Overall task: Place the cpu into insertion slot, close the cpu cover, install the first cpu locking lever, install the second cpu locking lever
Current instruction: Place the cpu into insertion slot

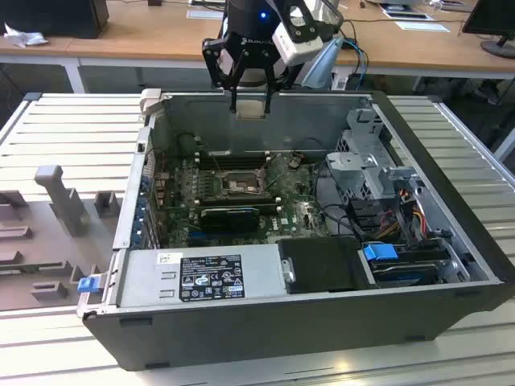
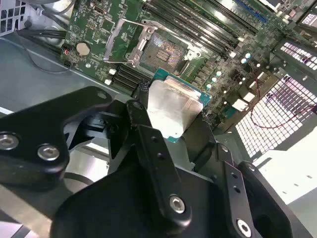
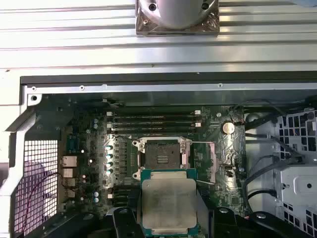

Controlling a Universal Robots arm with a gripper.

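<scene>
My gripper point(image 1: 251, 103) hangs above the motherboard in the open computer case, shut on the cpu point(image 1: 251, 109). The cpu point(image 2: 173, 110) is a flat square chip with a pale silver face and a green edge, held by its sides between the black fingers point(image 2: 142, 115). Below it on the green motherboard lies the insertion slot point(image 1: 238, 184), a black-framed socket with a bare grey centre point(image 2: 166, 49). The silvery cpu cover point(image 2: 120, 43) stands flipped open beside the socket. In the first wrist view the cpu point(image 3: 169, 204) hovers just short of the insertion slot point(image 3: 162, 154).
The dark case point(image 1: 265, 322) lies on its side on a slatted metal table point(image 1: 72, 129). Long black memory slots point(image 3: 153, 119) run beside the socket. A power supply point(image 1: 201, 277), a drive cage point(image 1: 366, 173) and cable bundles point(image 1: 406, 205) line the case's inside. Grey fixtures point(image 1: 56, 197) stand at the exterior view's left.
</scene>
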